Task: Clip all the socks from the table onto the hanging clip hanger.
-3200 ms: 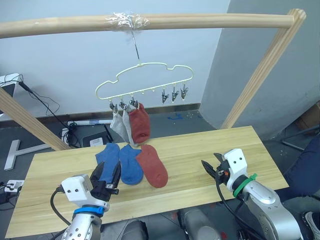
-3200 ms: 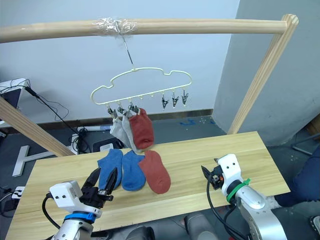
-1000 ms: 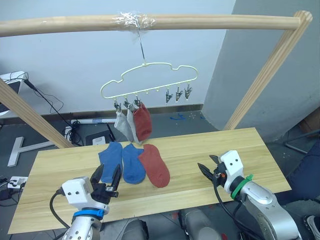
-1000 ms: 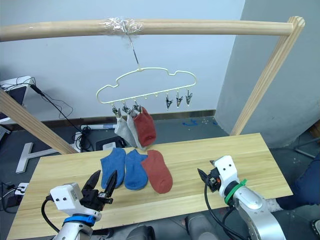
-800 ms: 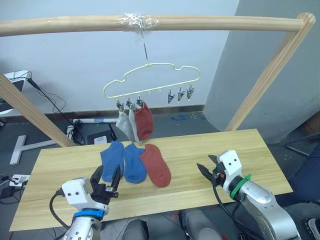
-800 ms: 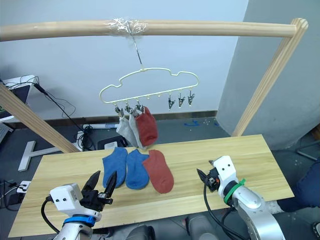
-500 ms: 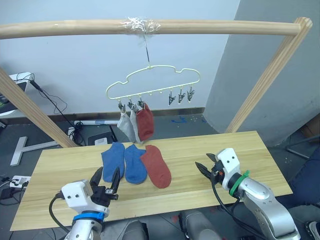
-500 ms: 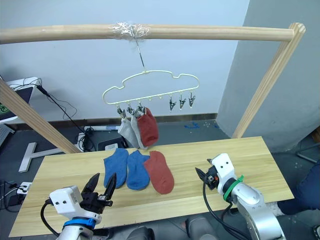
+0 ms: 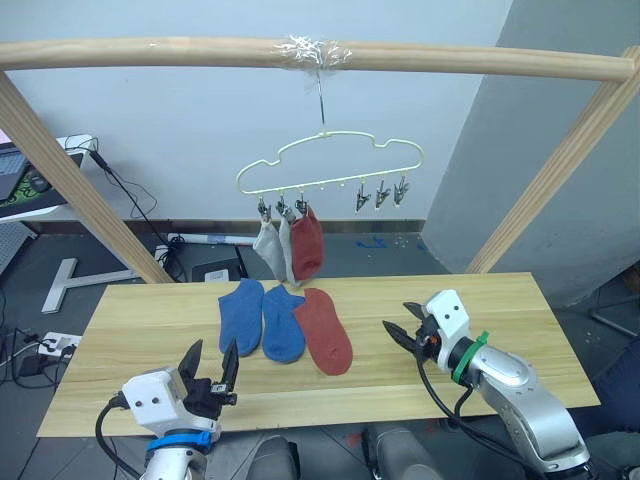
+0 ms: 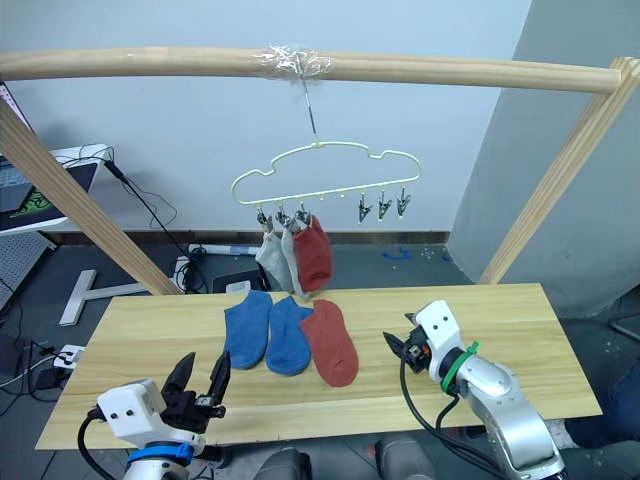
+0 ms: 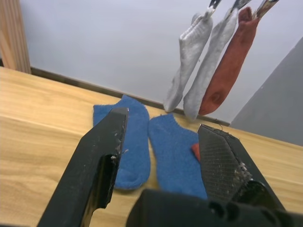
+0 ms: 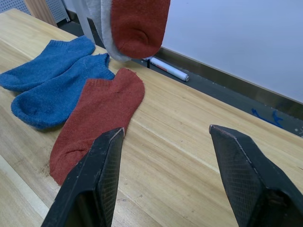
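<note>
Two blue socks (image 9: 241,315) (image 9: 282,322) and a rust-red sock (image 9: 325,329) lie side by side on the table (image 9: 500,300). The cream clip hanger (image 9: 330,165) hangs by its hook from the pole. Its left clips hold two grey socks (image 9: 270,250) and one rust-red sock (image 9: 307,243); three clips (image 9: 381,193) on its right are bare. My left gripper (image 9: 210,360) is open near the front edge, short of the blue socks (image 11: 128,137). My right gripper (image 9: 398,318) is open to the right of the table's red sock (image 12: 97,118), holding nothing.
The round wooden pole frame (image 9: 150,52) spans overhead, with slanted posts at both ends (image 9: 70,170) (image 9: 560,170). Cables and a power strip (image 9: 190,240) lie on the floor behind the table. Bare tabletop stretches to the far left and right of the socks.
The camera has shifted, moving the whole scene rightward in the picture. My right gripper has edged a little closer to the red sock on the table. Both grippers stay open.
</note>
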`<state>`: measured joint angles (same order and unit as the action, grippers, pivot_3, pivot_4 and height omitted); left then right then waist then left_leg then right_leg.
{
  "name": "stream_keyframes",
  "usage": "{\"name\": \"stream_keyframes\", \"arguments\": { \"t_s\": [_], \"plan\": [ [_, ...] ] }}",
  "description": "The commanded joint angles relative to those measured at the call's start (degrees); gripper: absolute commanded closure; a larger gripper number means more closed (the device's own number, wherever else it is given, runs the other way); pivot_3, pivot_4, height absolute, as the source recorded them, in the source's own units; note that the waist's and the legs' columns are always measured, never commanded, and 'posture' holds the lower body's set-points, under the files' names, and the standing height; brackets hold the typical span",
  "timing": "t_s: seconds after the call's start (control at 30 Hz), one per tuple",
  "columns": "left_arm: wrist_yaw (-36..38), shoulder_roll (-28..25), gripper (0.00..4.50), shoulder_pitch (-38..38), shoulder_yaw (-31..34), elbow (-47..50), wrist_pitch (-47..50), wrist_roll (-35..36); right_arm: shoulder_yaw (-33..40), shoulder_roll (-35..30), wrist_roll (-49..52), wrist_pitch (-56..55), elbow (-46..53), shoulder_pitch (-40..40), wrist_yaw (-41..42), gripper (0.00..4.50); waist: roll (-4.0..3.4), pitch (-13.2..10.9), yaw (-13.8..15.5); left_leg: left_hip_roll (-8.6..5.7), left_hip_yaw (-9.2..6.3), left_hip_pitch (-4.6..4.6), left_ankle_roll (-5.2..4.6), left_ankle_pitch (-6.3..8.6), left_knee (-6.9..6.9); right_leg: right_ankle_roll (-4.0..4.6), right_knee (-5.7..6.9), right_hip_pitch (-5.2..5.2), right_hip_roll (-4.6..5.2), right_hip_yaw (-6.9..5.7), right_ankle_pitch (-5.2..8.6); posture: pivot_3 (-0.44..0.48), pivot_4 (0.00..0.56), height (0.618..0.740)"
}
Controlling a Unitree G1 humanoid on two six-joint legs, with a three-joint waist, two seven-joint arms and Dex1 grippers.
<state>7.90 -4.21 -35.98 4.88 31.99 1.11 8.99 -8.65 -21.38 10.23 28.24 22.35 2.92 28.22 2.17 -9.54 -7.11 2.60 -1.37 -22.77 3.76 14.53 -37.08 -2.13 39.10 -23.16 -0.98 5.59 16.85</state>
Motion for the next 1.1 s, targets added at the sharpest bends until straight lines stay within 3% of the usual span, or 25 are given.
{"name": "stream_keyframes", "arguments": {
  "t_s": [0.03, 1.1],
  "plan": [
    [-0.30, -0.30, 1.80, 0.10, 0.20, 2.84, 0.21, -0.17, 0.29, 0.19, 0.33, -0.90, 1.54, -0.41, -0.08, 1.52, -0.01, 0.04, 0.06, 0.00, 0.00, 0.00, 0.00, 0.00, 0.00, 0.00, 0.00, 0.00, 0.00, 0.00, 0.00, -0.084, 0.134, 0.740],
    [-0.40, -0.07, 1.80, -0.05, 0.15, 3.92, 1.58, -0.29, -0.35, 0.45, 0.44, -0.30, 1.35, -1.25, -0.52, 1.52, -0.02, 0.13, 0.67, 0.00, 0.00, 0.01, -0.02, -0.02, -0.03, 0.07, 0.03, 0.01, -0.01, -0.01, -0.06, -0.075, 0.133, 0.740]
  ]
}}
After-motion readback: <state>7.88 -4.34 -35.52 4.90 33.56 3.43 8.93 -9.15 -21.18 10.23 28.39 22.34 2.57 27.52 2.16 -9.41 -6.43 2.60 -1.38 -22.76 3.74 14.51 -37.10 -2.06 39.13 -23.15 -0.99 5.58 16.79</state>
